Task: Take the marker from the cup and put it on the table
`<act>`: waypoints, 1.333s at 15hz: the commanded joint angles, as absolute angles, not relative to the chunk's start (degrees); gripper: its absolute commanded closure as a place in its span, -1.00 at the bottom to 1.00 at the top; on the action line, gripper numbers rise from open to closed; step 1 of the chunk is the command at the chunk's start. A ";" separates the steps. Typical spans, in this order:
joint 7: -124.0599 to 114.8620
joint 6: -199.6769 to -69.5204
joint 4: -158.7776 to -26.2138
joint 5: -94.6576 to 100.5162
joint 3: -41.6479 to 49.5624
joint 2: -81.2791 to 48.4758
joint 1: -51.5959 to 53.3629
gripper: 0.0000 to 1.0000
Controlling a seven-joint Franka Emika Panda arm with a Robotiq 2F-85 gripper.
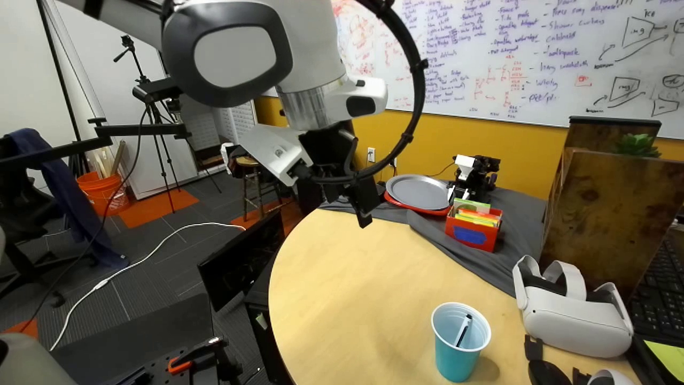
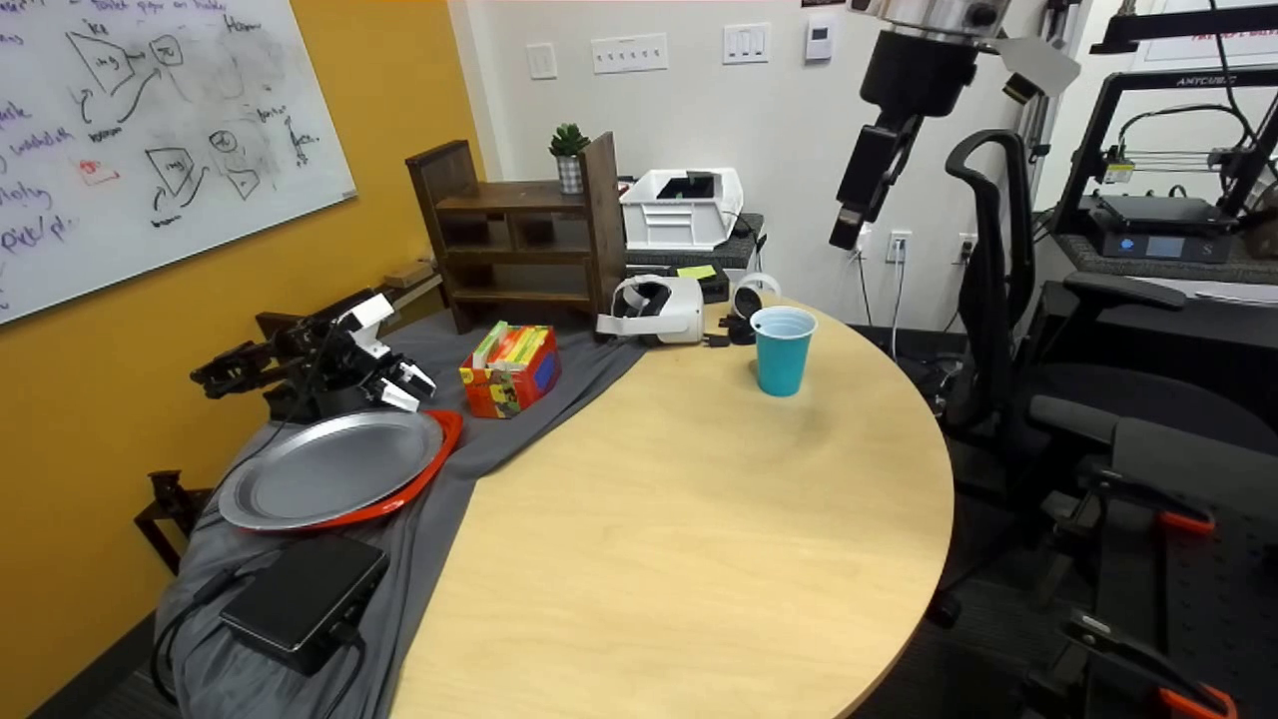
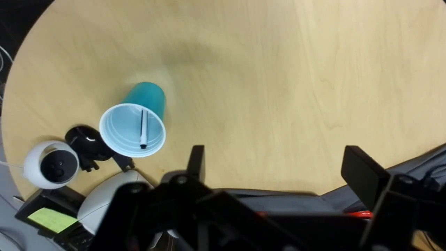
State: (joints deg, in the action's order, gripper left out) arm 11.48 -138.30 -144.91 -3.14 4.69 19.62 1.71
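Note:
The light-blue cup stands upright on the round tan table (image 1: pixel 342 289), in both exterior views (image 1: pixel 454 366) (image 2: pixel 782 361) and at the left in the wrist view (image 3: pixel 149 96). The marker, white with dark parts, leans inside the cup in an exterior view (image 1: pixel 463 330) and in the wrist view (image 3: pixel 144 129). The cup wall hides it in an exterior view. My gripper, seen in both exterior views (image 1: pixel 366 216) (image 2: pixel 847 232), is high above the table, apart from the cup. In the wrist view its fingers (image 3: pixel 273 157) are wide apart with nothing between them; the cup is left of them.
A white VR headset (image 1: pixel 574 318) and a controller (image 3: pixel 52 165) with black straps lie close to the cup. A wooden shelf (image 2: pixel 519 250), a red box of packets (image 1: pixel 473 230), a grey round tray (image 2: pixel 334 469) and a small black robot arm (image 2: pixel 310 364) stand on the grey cloth.

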 commanded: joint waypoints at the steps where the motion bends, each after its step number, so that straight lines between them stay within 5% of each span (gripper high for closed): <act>1: 16.78 -140.70 -144.03 -0.61 6.08 18.44 0.40 -1.00; 20: 45.67 -152.17 -135.42 -11.58 15.48 1.73 -1.88 -1.00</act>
State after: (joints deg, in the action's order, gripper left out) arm 41.25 -151.90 -138.75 -8.76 16.30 5.98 -0.36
